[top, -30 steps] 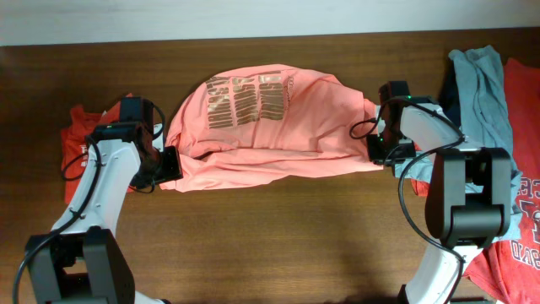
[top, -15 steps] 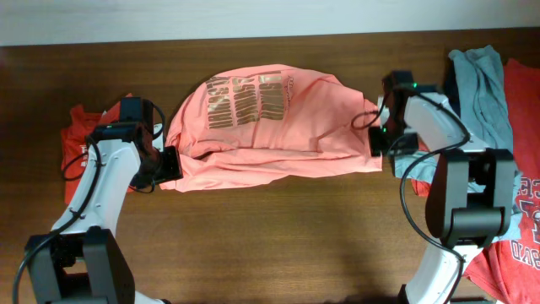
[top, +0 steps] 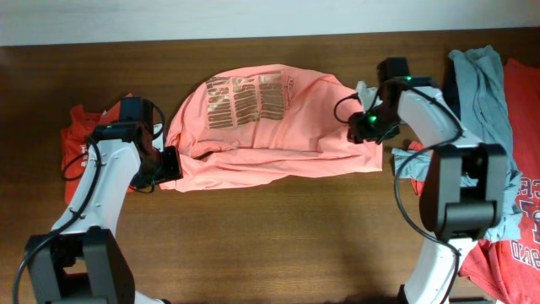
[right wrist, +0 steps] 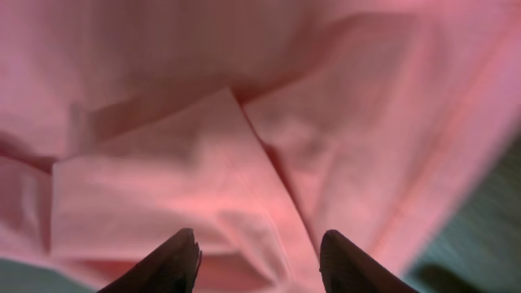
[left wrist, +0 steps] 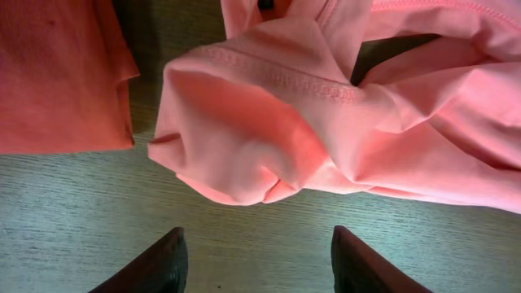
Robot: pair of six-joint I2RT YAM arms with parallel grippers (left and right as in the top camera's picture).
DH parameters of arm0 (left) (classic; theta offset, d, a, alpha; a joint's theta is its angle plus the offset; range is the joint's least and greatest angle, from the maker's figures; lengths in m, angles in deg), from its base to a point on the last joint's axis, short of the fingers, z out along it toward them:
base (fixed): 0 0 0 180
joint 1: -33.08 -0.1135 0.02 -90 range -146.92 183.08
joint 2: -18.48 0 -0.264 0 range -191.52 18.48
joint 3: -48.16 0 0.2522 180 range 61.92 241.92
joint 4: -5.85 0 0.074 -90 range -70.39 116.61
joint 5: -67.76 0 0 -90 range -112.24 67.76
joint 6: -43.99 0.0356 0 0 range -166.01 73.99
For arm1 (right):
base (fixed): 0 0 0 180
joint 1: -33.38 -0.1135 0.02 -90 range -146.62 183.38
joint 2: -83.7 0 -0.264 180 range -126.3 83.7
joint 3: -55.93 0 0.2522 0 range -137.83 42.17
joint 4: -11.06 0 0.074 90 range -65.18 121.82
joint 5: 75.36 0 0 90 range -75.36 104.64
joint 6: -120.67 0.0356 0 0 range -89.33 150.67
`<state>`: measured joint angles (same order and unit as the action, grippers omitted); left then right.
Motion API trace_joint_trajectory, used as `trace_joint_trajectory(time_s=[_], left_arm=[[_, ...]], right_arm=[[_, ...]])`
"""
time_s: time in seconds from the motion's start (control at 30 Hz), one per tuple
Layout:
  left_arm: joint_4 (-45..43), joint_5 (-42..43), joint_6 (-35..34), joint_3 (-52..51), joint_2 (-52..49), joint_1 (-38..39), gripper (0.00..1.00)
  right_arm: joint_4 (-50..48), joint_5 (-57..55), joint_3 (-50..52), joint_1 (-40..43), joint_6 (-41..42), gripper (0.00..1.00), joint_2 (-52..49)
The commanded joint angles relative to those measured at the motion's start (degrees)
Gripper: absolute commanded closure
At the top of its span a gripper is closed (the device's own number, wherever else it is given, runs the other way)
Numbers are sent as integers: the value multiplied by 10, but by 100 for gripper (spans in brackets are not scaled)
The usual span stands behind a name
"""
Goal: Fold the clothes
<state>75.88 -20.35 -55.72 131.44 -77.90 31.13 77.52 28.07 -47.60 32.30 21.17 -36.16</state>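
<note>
Salmon-pink cotton fills the middle of the wooden table [top: 278,245]: a large pink T-shirt [top: 278,143] lies crumpled there, its bronze striped lettering [top: 246,100] face up toward the far side. The left gripper [top: 169,165] sits at the shirt's left end, jaws spread with nothing between them. In its wrist view a bunched sleeve [left wrist: 244,138] lies just ahead of the fingertips on bare wood. The right gripper [top: 364,127] is over the shirt's right end, jaws also apart. Its wrist view shows mostly pink folds, and I cannot tell whether the fingers [right wrist: 175,260] touch the cloth. A red-orange shirt [top: 80,143] lies left of the left arm. On the right lie a grey-teal shirt [top: 481,84] and a red shirt [top: 523,211].
</note>
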Motion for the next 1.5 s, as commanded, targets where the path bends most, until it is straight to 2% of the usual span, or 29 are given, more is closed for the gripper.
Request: trace_joint_trajectory(time_s=[0.0,0.33,0.53,0.93,1.03,1.1,1.13,1.17,1.33,1.47], left_arm=[[0,-2,2,-4,-4,-2,44],[0,-2,1,-4,-4,-2,43],[-1,-2,1,-4,-4,-2,43],[0,-2,1,-4,-4,-2,43],[0,-2,1,-4,-4,-2,43],[0,-2,1,-4,-4,-2,43],[0,-2,1,-4,-4,-2,43],[0,-2,1,-4,-4,-2,43],[0,-2,1,-4,-4,-2,43],[0,-2,2,-4,-4,-2,43]], right_arm=[[-11,14,5,-10,-10,47,-18],[-33,9,5,-10,-10,47,-34],[-29,9,5,-12,-10,53,-34],[-37,9,29,-12,-10,55,-34],[-37,9,30,-12,-10,65,-34],[-37,9,30,-12,-10,86,-34],[-36,9,30,-12,-10,93,-34],[-35,9,30,-12,-10,96,-34],[-26,-4,23,-6,0,96,-30],[-5,-94,-2,13,52,96,-16]])
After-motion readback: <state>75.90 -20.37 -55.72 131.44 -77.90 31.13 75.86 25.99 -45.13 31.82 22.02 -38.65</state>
